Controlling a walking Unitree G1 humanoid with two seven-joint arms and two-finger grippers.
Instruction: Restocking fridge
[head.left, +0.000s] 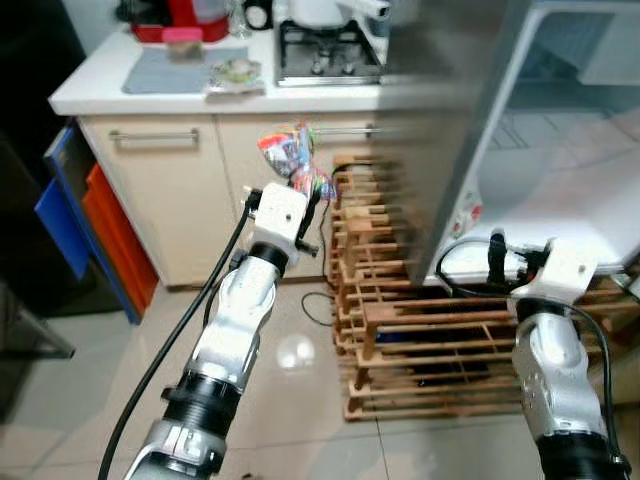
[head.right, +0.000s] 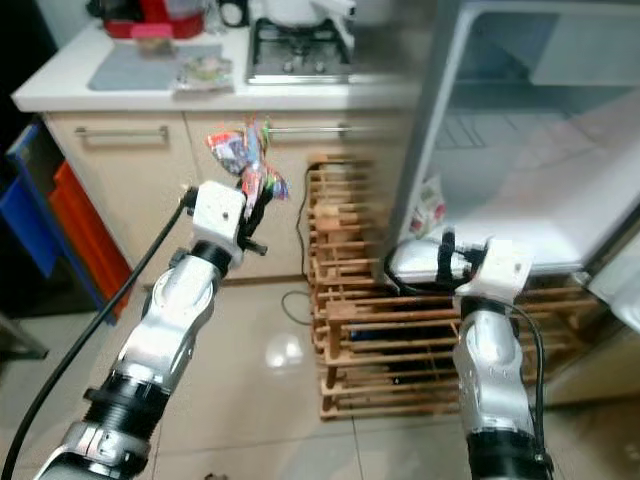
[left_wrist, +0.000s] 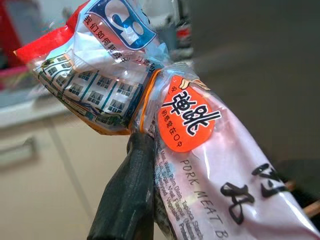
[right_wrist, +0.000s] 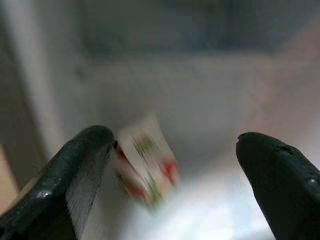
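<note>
fridge (head.left: 560, 200) open beside counter (head.left: 150, 85); left claw (head.left: 308, 190) grips packet (head.left: 290, 160), right claw (right_wrist: 175, 175) wide

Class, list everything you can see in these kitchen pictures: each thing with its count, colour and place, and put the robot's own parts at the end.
Snack packet: one, multicoloured, held up before the cabinet.
Small packet: one, white with red and green, on the fridge shelf edge.
Fridge: one, white inside, open, on the right.
Wooden rack: one, light brown, on the floor beside the fridge.
Counter: one, white, above cream cabinets.
Gas hob: one, silver and black, on the counter.
Mat: one, grey, on the counter.
Left gripper: black, shut on the snack packet.
Right gripper: black, open, facing the fridge.
</note>
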